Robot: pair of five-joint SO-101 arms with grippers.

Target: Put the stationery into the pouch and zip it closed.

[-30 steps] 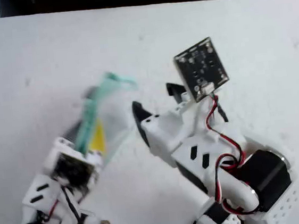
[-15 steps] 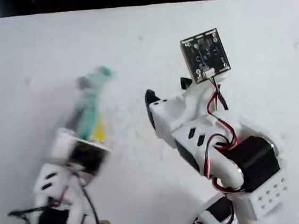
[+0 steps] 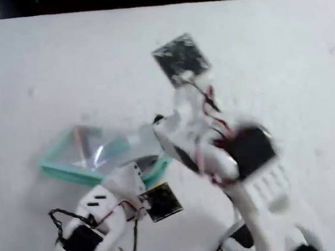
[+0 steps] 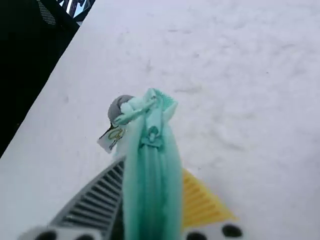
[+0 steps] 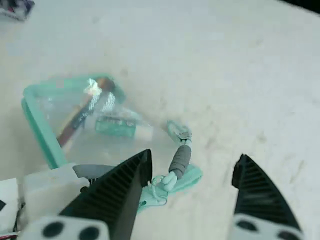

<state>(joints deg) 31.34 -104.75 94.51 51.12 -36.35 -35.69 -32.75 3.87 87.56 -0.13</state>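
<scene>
Holding the clear, mint-edged zip pouch (image 4: 152, 145) clamped in our left gripper (image 4: 152, 172), we should close the open right gripper (image 5: 192, 165) squarely on its grey pull (image 5: 180, 159) (pouch lies near-left, stationery (image 5: 82, 116) inside).

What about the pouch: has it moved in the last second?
Yes. The pouch has turned away from the table's far edge and now stretches sideways, lying flatter.

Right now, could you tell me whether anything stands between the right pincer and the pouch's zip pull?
Nothing visible does. The right pincer is open, and the zip pull lies in plain sight ahead of its gap, with bare table around. The left pincer clamps the pouch along its zip edge.
</scene>
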